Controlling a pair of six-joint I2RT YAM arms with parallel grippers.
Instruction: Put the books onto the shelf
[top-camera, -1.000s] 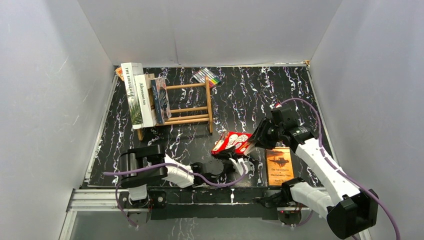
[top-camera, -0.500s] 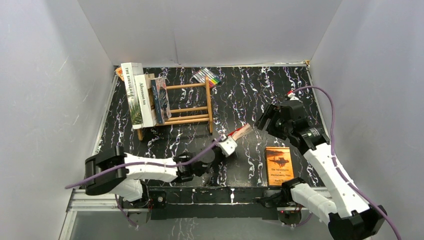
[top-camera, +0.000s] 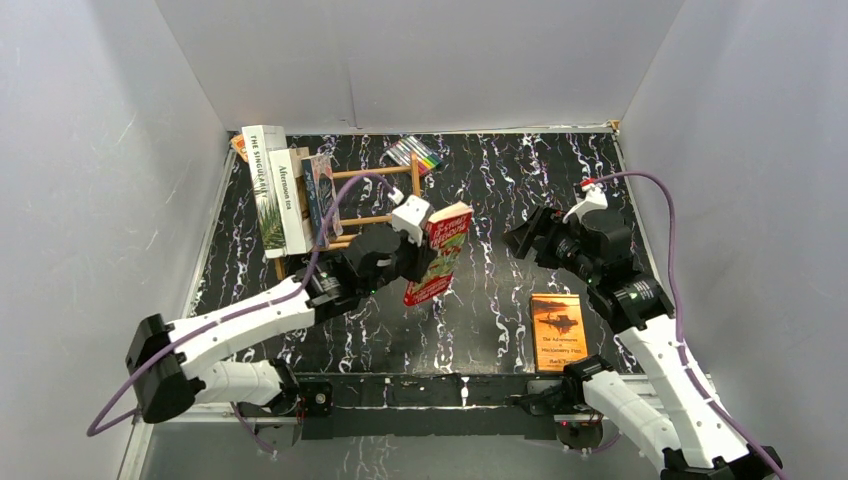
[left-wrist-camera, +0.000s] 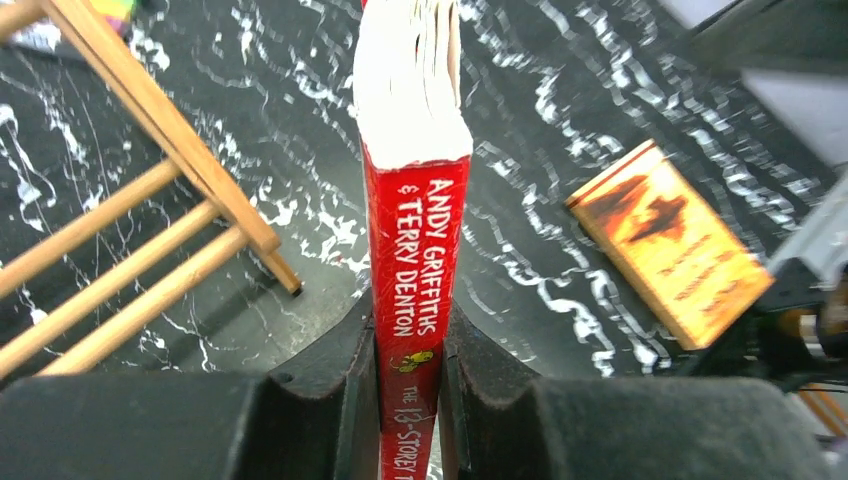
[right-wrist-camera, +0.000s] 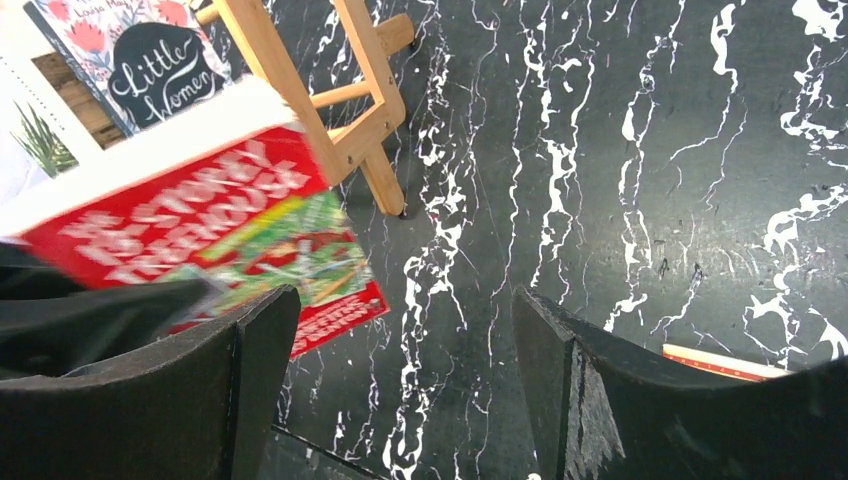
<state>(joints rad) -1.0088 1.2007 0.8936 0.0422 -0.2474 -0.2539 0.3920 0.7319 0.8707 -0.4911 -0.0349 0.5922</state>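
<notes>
My left gripper (top-camera: 424, 246) (left-wrist-camera: 408, 395) is shut on the red book (top-camera: 438, 255) (left-wrist-camera: 418, 230), holding it upright by its spine just right of the shelf (top-camera: 375, 205) (left-wrist-camera: 160, 120). The right wrist view also shows the red book (right-wrist-camera: 200, 220) in front of the shelf (right-wrist-camera: 350, 110). At the shelf's left end stand the palm-leaf white book (top-camera: 265, 190), the plain white book (top-camera: 291, 200) and the dark blue book (top-camera: 322, 198) (right-wrist-camera: 150, 50). The orange book (top-camera: 557, 330) (left-wrist-camera: 670, 240) lies flat at the front right. Above the table my right gripper (top-camera: 525, 238) (right-wrist-camera: 405, 390) is open and holds nothing.
A pack of colourful markers (top-camera: 415, 153) lies behind the shelf's right end post. A small orange packet (top-camera: 238, 145) sits in the back left corner behind the books. White walls close in the black marbled table (top-camera: 500, 190) on three sides.
The left arm has lifted the red book off the table and carried it back and left, up to the shelf. The right gripper has opened and risen.
</notes>
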